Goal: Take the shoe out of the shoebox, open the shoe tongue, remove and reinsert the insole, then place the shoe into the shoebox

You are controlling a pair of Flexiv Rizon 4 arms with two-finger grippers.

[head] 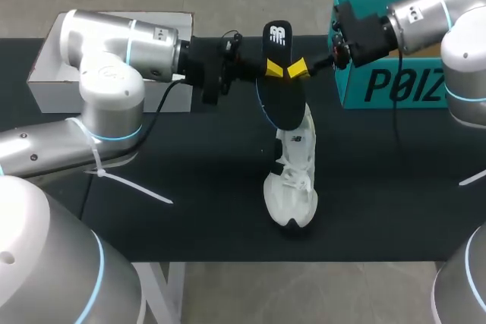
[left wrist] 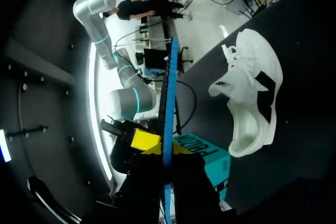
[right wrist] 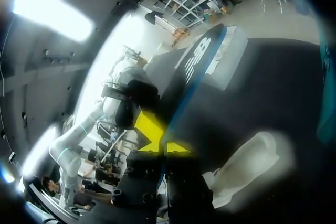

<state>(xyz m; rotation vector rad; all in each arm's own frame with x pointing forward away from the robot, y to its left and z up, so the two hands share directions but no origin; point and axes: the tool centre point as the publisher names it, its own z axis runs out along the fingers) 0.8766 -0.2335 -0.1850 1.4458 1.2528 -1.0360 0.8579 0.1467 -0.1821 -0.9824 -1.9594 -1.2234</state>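
The black insole (head: pixel 279 81) is held roughly level in the air, just above the white shoe (head: pixel 295 180), which is lying on the table (head: pixel 205 187) near the middle. The right gripper (right wrist: pixel 164 147) is pinching the insole's right edge between its yellow tips. The left gripper (head: pixel 269 68) seems to be clamping the left edge, its tips partly hidden. The teal shoebox (head: pixel 387 89) is sitting far right, a white box (head: pixel 45 81) far left.

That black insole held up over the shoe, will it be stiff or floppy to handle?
Probably semi-stiff: the insole stays roughly level over the shoe without drooping, though pinched only mid-length. Edge-on in the left wrist view it looks thin, so likely light and bendable.
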